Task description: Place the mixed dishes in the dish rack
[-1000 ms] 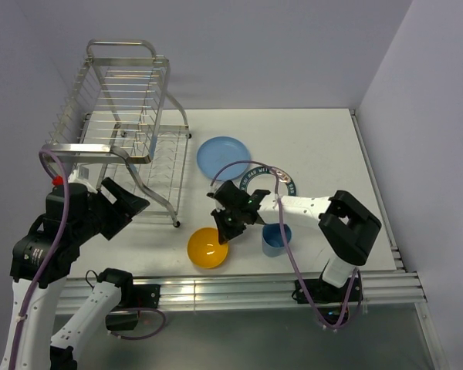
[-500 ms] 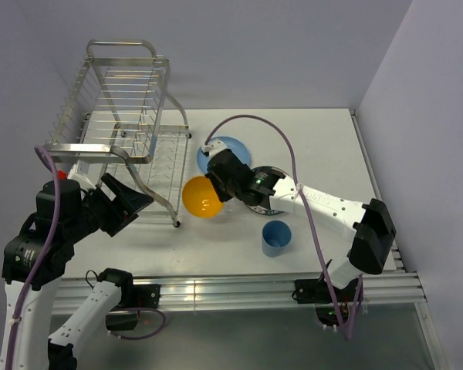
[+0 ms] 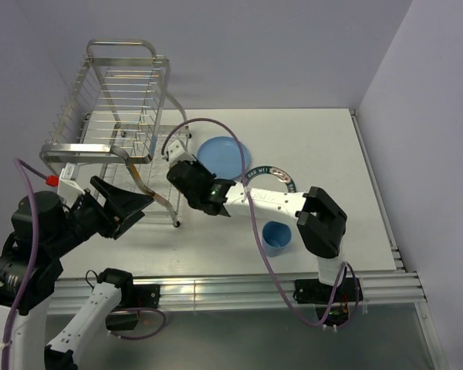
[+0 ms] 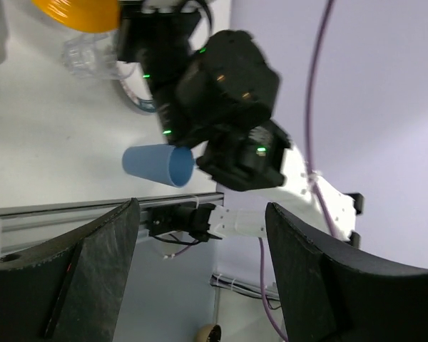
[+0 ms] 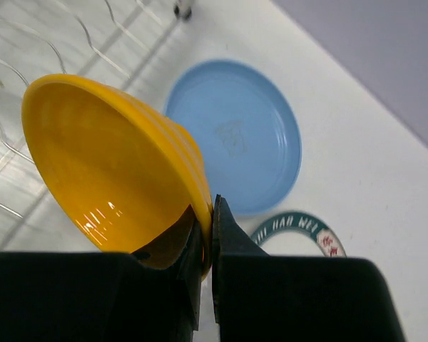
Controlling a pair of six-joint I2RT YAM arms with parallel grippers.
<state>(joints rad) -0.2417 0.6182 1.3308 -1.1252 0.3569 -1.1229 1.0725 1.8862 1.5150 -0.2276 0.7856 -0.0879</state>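
Observation:
My right gripper (image 5: 205, 229) is shut on the rim of the orange-yellow bowl (image 5: 107, 164) and holds it tilted beside the dish rack's lower wires (image 5: 28, 50). In the top view that gripper (image 3: 189, 183) is at the rack's (image 3: 123, 108) front right corner and hides the bowl. The light-blue plate (image 3: 224, 156) and the white plate with the teal rim (image 3: 278, 179) lie flat behind it. The blue cup (image 3: 276, 237) stands near the front. The clear glass (image 4: 89, 57) shows in the left wrist view. My left gripper (image 3: 131, 202) is open and empty, in front of the rack.
The rack's bent tubular leg (image 3: 158, 196) runs down between my two grippers. The right arm's purple cable (image 3: 216, 127) arches over the blue plate. The table's front rail (image 3: 239, 289) is close in front of the cup.
My right gripper has lifted the orange-yellow bowl off the front of the table and carried it left and back to the rack's lower tier. The left gripper has shifted slightly.

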